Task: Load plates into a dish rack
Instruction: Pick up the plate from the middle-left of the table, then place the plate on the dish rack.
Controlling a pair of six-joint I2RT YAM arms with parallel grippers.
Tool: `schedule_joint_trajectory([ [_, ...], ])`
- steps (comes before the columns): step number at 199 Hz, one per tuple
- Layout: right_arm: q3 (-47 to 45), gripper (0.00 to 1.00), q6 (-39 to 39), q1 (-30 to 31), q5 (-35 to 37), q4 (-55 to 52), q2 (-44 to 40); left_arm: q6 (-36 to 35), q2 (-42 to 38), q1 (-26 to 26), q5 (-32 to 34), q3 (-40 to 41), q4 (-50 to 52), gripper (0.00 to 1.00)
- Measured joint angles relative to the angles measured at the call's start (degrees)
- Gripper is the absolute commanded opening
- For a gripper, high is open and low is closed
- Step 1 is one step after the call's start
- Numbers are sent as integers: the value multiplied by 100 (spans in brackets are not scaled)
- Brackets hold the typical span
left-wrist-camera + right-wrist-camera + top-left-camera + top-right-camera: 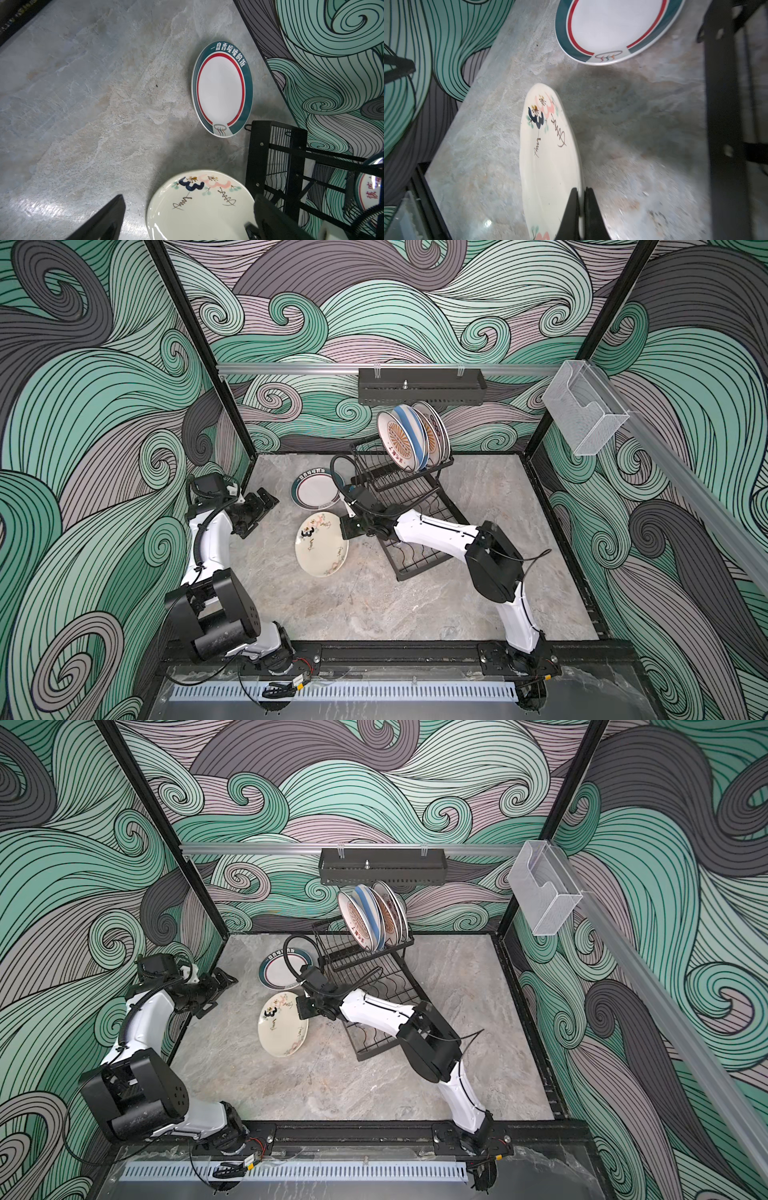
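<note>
Top views: right gripper point(342, 531) mid-frame, on right rim of cream flowered plate point(320, 545). Rim grip probably chosen so plate can go upright into slot. Teal-rimmed plate point(316, 492) flat on table point(374, 605), just above. Dish rack point(432, 568) right of both, several plates point(409, 439) upright in upper tier. Left gripper point(261, 506) left of centre, clear of everything.

Left wrist: fingers point(108, 212) wide apart, empty. Shadow under cream plate, not evident from top.

Right wrist: jaws together, clamped on rim. Plate tilted, nearly edge-on, shown only here.
</note>
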State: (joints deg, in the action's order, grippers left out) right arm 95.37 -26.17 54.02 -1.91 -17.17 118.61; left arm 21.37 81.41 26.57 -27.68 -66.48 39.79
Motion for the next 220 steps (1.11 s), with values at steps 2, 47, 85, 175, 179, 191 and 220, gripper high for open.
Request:
schedule_joint_trajectory([
  [2, -31, 0, 37, 0, 31, -46, -61, -2, 0, 0, -24, -2, 2, 99],
  [47, -551, 0, 763, -4, 789, -721, -1547, -66, -120, -33, -363, -9, 2, 99],
  [85, -494, 0, 1213, -57, 1252, -1250, -2649, -162, -378, -271, -398, 0, 7, 99],
  [175, 1497, 0, 1993, -404, 2240, -3119, -3034, -262, -407, -1314, -662, 431, 24, 98],
  [179, 1596, 0, 2015, -415, 2280, -3163, -3034, -262, -424, -1377, -669, 448, 24, 99],
  [191, 1910, 0, 2103, -437, 2430, -3287, -3010, -264, -509, -1558, -682, 555, 26, 99],
  [220, 2579, 0, 2347, -468, 2822, -3429, -2758, -273, -754, -1943, -682, 859, 87, 99],
])
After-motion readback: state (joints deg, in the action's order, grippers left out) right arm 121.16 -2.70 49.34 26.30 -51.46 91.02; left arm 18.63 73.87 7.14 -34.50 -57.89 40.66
